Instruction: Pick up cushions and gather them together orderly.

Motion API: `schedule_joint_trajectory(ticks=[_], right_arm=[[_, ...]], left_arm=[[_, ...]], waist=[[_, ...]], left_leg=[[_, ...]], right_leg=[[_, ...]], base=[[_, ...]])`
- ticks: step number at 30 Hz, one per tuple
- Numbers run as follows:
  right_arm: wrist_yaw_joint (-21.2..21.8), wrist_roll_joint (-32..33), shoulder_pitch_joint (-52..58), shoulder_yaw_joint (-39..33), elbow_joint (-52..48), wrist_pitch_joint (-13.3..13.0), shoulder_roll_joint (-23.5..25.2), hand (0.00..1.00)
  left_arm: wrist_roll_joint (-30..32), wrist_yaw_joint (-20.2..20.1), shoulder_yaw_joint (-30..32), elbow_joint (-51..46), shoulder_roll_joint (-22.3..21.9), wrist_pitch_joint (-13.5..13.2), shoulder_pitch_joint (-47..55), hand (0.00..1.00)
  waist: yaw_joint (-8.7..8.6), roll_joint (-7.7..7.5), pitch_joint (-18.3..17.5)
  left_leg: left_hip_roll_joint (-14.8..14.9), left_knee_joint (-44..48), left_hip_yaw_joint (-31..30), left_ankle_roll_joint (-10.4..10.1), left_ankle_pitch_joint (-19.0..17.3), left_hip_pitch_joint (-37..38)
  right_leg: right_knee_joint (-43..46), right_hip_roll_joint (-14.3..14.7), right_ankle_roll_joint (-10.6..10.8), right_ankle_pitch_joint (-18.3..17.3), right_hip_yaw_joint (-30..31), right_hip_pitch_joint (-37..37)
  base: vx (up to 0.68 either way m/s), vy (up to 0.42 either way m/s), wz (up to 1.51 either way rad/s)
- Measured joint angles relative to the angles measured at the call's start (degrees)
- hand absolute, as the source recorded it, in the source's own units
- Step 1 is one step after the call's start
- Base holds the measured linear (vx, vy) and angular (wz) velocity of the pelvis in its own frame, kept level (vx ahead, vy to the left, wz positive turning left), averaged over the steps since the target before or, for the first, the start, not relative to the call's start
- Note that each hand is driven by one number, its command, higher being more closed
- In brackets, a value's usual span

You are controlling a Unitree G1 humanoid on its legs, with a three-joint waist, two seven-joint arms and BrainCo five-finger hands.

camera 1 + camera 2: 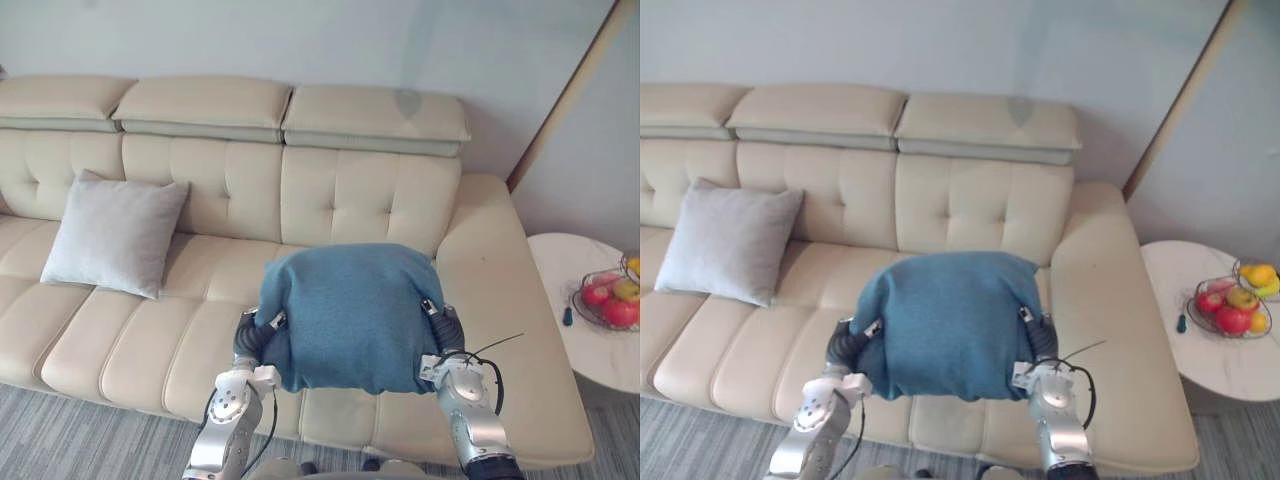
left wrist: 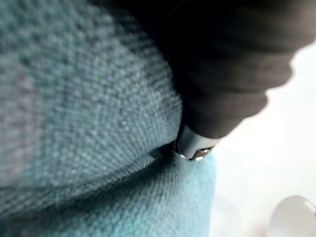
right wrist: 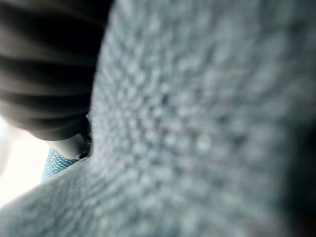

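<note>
Teal knit fabric marks the cushion (image 1: 350,315) in play. It is up off the seat, carried in front of the robot between the left hand (image 1: 248,340) at one side edge and the right hand (image 1: 447,333) at the other, above the middle-to-right stretch of the cream sofa (image 1: 340,195). Each wrist view has that hand's dark ribbed cover pressed right against the weave, so both hands are in contact with it. Neither hand lies flat on the cushion; each is clamped round its edge. The grey cushion (image 1: 112,233) leans upright against the backrest on the sofa's left part, well apart from the teal one, with bare seat between them. A round side table (image 1: 560,350) with a wire bowl of fruit (image 1: 608,298) stands past the sofa's right arm and has no part in the job. As a judgement, the pick-up half looks done — the teal cushion is lifted and appears evenly supported on both sides. The gathering half is not: the two cushions are not yet together. What seems left is to carry the teal one forward, set it down on the sofa's right part, apart from the grey one, in a matching upright lean, and let go without tipping either.
</note>
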Motion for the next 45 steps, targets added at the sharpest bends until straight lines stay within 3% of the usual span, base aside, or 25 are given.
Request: schedule_joint_trajectory(ticks=[2, 3, 4, 8, 14, 20, 25, 27, 32, 35, 36, 37, 41, 45], right_arm=[[-0.1, 0.0, 0.0, -0.2, -1.1, -0.1, 0.0, 1.00], [-0.3, 0.0, 0.0, -0.2, -1.3, -0.1, 0.0, 1.00], [-0.6, 0.0, 0.0, -0.2, -1.3, -0.1, 0.3, 1.00], [-0.9, -0.1, 0.4, -0.5, -1.3, 0.0, 1.3, 1.00], [-1.2, -2.4, 1.9, -0.2, -1.3, 0.0, 2.6, 1.00], [-5.3, -8.3, -1.7, 2.2, -1.4, 0.2, 2.5, 1.00], [-11.4, -11.5, -14.4, 3.4, -1.4, 1.2, 2.1, 1.00], [-14.3, -11.7, -23.1, 3.5, -0.9, 1.6, -0.6, 1.00], [-19.1, -13.5, -39.6, 2.6, 0.7, 1.6, -4.9, 1.00], [-21.0, -13.3, -51.1, 1.1, 7.9, 1.5, -7.5, 1.00], [-21.3, -13.3, -54.3, 0.6, 10.0, 1.5, -8.0, 0.00], [-21.4, -13.0, -59.1, 0.0, 13.8, 1.5, -9.1, 0.00], [-21.4, -10.1, -71.5, -2.6, 27.1, 1.7, -9.9, 0.00], [-20.1, -2.3, -76.8, -4.6, 39.1, 3.4, -10.5, 0.00]], left_arm=[[0.0, 0.0, 0.0, -0.8, -0.3, 0.0, -0.1, 1.00], [0.1, 0.0, 0.0, -1.0, -0.7, 0.0, -0.2, 1.00], [0.4, 0.0, 0.0, -1.2, -0.8, 0.0, -0.2, 1.00], [0.9, 0.1, -0.3, -1.2, -0.8, 0.4, 0.3, 1.00], [1.1, 0.1, -0.7, -2.9, 0.1, 0.4, 2.6, 1.00], [2.1, 4.1, -0.6, -2.9, 0.0, 0.4, -1.0, 1.00], [2.2, 11.6, 0.8, -2.8, 0.1, 0.1, -14.6, 1.00], [2.2, 14.9, 1.4, -0.1, 0.5, -0.8, -24.9, 1.00], [1.9, 18.7, 1.3, 8.8, 5.0, -3.4, -45.2, 1.00], [-0.2, 19.0, 1.3, 17.2, 7.2, -4.8, -58.5, 1.00], [-0.4, 19.0, 1.3, 19.7, 8.0, -5.1, -62.1, 1.00], [-0.9, 19.0, 1.3, 24.0, 8.9, -5.2, -67.7, 0.00], [-2.5, 18.8, 4.3, 39.3, 9.4, -4.4, -82.0, 0.00], [-2.7, 17.2, 7.6, 47.0, 6.6, -2.3, -86.4, 0.00]], waist=[[-0.05, 0.10, -0.1], [-0.04, 0.20, -0.1], [-0.03, 0.15, -0.3], [-0.34, -0.26, -0.3], [-0.15, -0.22, -0.4], [0.20, -0.69, -0.1], [1.12, -0.84, 1.4], [1.39, -0.60, 1.5], [0.88, -0.55, 1.8], [0.62, -0.59, 4.1], [0.61, -0.61, 4.7], [0.55, -0.53, 5.6], [0.00, -0.30, 10.2], [-0.08, -0.29, 11.9]], left_leg=[[3.2, -3.4, -2.4, -2.1, 1.2, 0.1], [2.9, -5.8, -5.1, -4.2, 1.9, 0.7], [2.0, -9.2, -5.9, -4.5, 2.1, 2.2], [-0.4, -12.2, -4.5, -4.1, 3.1, 3.8], [-1.8, -19.1, -3.0, -3.2, 5.8, 6.9], [-1.4, -20.1, -1.4, -3.0, 8.2, -0.7], [-0.1, -15.0, 0.3, -3.0, 8.4, -12.3], [0.3, -13.1, 0.4, -3.1, 8.7, -17.2], [0.8, -13.0, 0.3, -3.4, 10.8, -24.0], [0.8, -15.1, 0.3, -3.7, 12.9, -25.8], [0.9, -15.9, 0.4, -3.7, 13.7, -26.7], [0.9, -17.3, 0.3, -3.9, 15.1, -28.4], [1.2, -20.7, 0.2, -4.6, 18.5, -31.8], [2.1, -20.7, -0.2, -5.1, 19.0, -34.8]], right_leg=[[0.1, 0.3, 0.0, 0.0, 0.2, 0.0], [0.0, 0.5, 0.5, 0.3, 0.8, -0.1], [-1.3, 0.3, 1.5, 0.9, 2.0, -0.1], [-2.0, -1.6, 3.0, 1.8, 4.1, -0.9], [-3.8, -2.2, 3.8, 3.1, 6.4, -1.1], [-3.7, -1.7, 3.3, 5.8, 7.7, -10.0], [1.4, -1.4, 3.1, 6.5, 9.3, -22.4], [3.7, -1.4, 2.9, 6.6, 9.5, -27.5], [5.1, -1.2, 1.7, 7.7, 9.2, -34.9], [5.3, -1.0, 1.1, 8.5, 9.3, -37.8], [5.2, -0.8, 0.9, 8.9, 9.3, -39.1], [5.1, -0.7, 0.6, 9.6, 9.3, -41.3], [4.0, 0.0, -0.2, 11.4, 8.7, -45.6], [2.1, 0.8, -0.3, 12.4, 7.4, -47.3]], base=[[0.03, 0.063, -0.09], [0.04, 0.127, -0.17], [0.06, 0.175, -0.13], [0.01, 0.144, -0.15], [-0.03, 0.051, -0.16], [-0.07, -0.001, -0.12], [-0.12, -0.023, -0.15], [-0.12, -0.046, -0.03], [-0.10, -0.036, 0.02], [-0.05, -0.033, 0.01], [-0.05, -0.019, 0.02], [-0.04, -0.017, 0.02], [-0.01, -0.021, 0.03], [0.03, -0.031, 0.07]])
